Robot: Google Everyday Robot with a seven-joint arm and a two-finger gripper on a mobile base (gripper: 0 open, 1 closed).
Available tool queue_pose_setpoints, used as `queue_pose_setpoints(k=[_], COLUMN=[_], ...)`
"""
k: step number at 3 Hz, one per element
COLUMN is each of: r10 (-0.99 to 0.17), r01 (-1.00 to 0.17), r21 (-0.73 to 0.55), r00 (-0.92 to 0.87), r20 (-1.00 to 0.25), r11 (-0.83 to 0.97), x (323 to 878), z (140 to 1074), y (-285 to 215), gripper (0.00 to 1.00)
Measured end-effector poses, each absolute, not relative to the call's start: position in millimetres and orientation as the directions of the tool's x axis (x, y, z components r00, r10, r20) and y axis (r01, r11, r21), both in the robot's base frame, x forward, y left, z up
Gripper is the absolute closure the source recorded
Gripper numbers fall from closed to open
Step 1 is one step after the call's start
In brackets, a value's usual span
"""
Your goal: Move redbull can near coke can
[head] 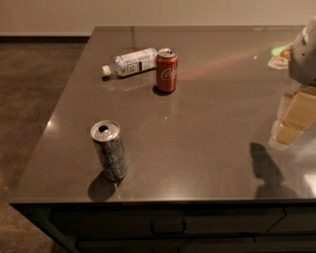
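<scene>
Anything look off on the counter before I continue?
Only the clear bottle lies on its side beside the upright coke can. The redbull can stands upright near the front; the hand is at the right edge.

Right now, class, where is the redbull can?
In the camera view, the redbull can stands upright near the front-left corner of the counter, far from the coke can; the gripper hangs at the right edge.

A dark, glossy countertop (207,123) fills the view, catching soft light, with drawer fronts (168,225) under its near edge. Brown carpet (34,84) runs left to a pale wall (148,12). The gripper (291,121) hangs over the counter's right side.
</scene>
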State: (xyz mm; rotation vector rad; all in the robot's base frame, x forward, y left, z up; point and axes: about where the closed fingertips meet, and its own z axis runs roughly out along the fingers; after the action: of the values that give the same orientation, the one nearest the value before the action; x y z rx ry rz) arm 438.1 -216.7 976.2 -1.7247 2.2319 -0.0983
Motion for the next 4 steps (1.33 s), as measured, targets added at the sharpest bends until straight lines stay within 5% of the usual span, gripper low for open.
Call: queue_pose_setpoints(k=[2,4], r10=[-0.949,-0.902], r01=[-0.942,-0.976], r21=[-0.232,-0.196], r00=[-0.179,-0.004], r20=[-0.259,-0.431], r11=[0.241,0.098], x=[436,411], z=[979,977], y=[-200,-117], gripper=[0.00,0.00])
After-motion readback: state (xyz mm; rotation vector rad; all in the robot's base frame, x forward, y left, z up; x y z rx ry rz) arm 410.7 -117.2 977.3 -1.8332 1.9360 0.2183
